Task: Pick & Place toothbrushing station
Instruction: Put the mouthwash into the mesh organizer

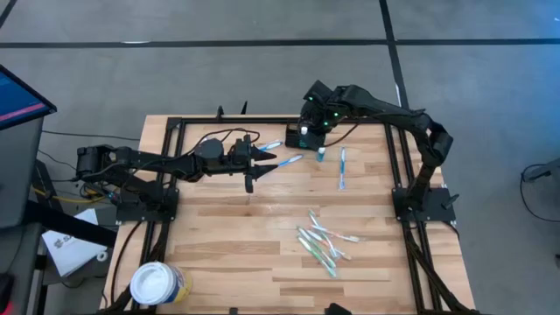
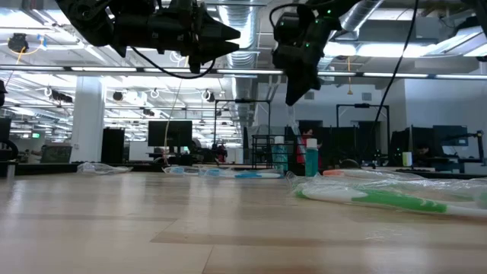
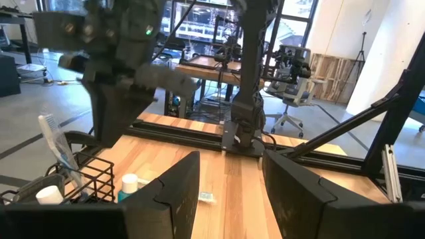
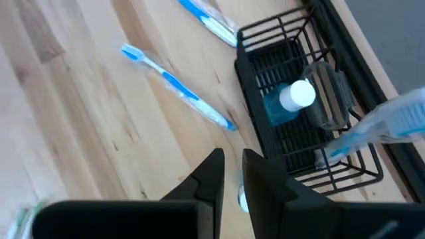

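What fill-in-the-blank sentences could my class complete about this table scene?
1. The black caddy holds a bottle with a ____ cap.
2. The round tub has a ____ lid.
3. The right gripper hovers above the ____.
4. The left gripper has its fingers ____.

Missing words: white; white; caddy; open
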Robot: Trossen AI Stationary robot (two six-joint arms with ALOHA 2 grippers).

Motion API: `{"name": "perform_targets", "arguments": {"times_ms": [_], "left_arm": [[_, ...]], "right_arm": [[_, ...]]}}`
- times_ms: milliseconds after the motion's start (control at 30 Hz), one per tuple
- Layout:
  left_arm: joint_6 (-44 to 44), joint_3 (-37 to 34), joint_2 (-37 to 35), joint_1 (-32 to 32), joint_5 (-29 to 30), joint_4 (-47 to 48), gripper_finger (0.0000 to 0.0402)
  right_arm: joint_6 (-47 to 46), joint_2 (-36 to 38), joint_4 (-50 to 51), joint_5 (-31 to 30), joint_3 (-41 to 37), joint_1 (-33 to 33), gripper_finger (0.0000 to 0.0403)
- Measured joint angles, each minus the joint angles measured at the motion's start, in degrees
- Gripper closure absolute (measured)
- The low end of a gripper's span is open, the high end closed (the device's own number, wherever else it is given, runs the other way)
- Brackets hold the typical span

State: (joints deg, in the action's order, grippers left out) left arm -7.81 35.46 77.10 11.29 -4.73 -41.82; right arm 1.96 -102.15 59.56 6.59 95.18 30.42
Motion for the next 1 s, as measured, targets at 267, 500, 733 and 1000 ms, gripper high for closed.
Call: {"name": "perform_targets", "arguments": {"times_ms": [267,500,733,1000], "left_arm": [[0.0,0.0,0.0,0.0,0.0,0.1,0.0245],[0.0,0.0,0.0,0.0,0.0,0.4,0.0245],[0.0,0.0,0.0,0.0,0.0,0.6,0.0245],[0.0,0.0,0.0,0.0,0.0,0.7,0.0245]], "right_arm": [[2.0,3.2,4.6,1.3,0.0,-3.7,0.0356],[2.4,2.5,10.4,1.0,-0.1,-6.8,0.0356],[-2.9,4.0,8.9,0.8,-6.3,-5.9,0.0356],[-10.8,9.4,-1.6,0.9,-20.6,-1.1,0.0356]]}}
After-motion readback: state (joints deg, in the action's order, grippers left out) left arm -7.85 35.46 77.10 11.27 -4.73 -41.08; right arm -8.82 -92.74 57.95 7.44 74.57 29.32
